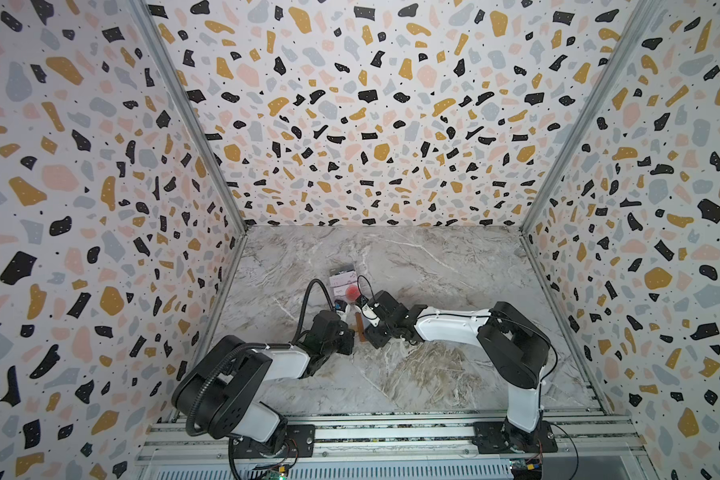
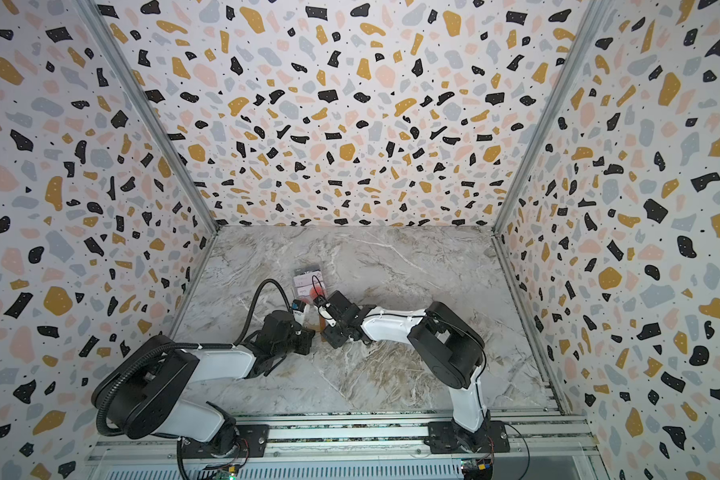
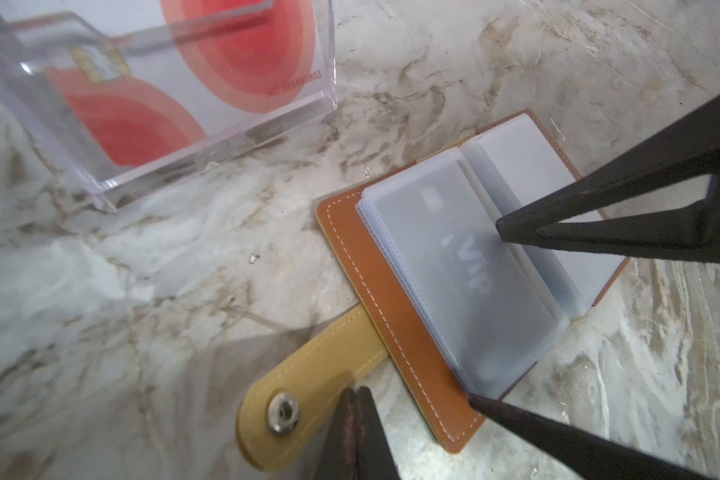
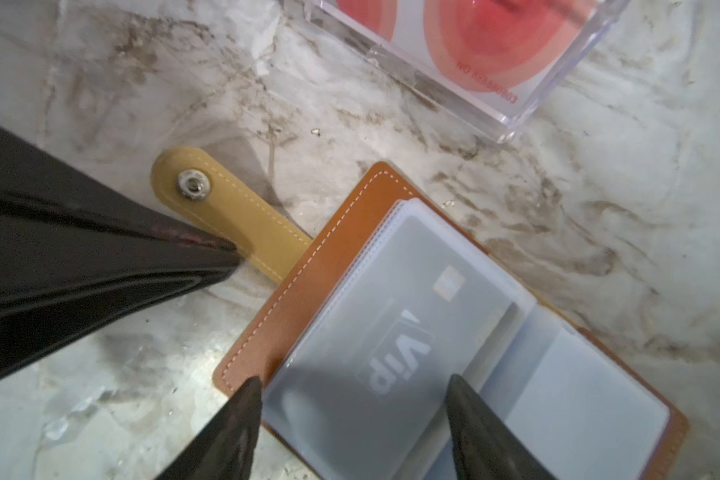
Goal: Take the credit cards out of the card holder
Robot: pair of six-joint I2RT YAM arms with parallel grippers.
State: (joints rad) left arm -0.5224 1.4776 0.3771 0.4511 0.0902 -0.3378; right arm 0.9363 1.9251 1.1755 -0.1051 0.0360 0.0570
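Marble table (image 1: 433, 270), clear case (image 3: 267, 122) at twelve o'clock of the open card holder (image 3: 400, 332) mid-table, holder mostly hidden from above, right gripper (image 4: 352, 390) spread astride its sleeved, blurred Vip card (image 4: 395, 353), left gripper (image 3: 356, 392) closed at the strap (image 3: 321, 374), pinch unclear.

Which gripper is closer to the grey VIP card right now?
Right. The right gripper stands open astride the VIP card; the left gripper is shut, off to one side, with its tips on the strap.
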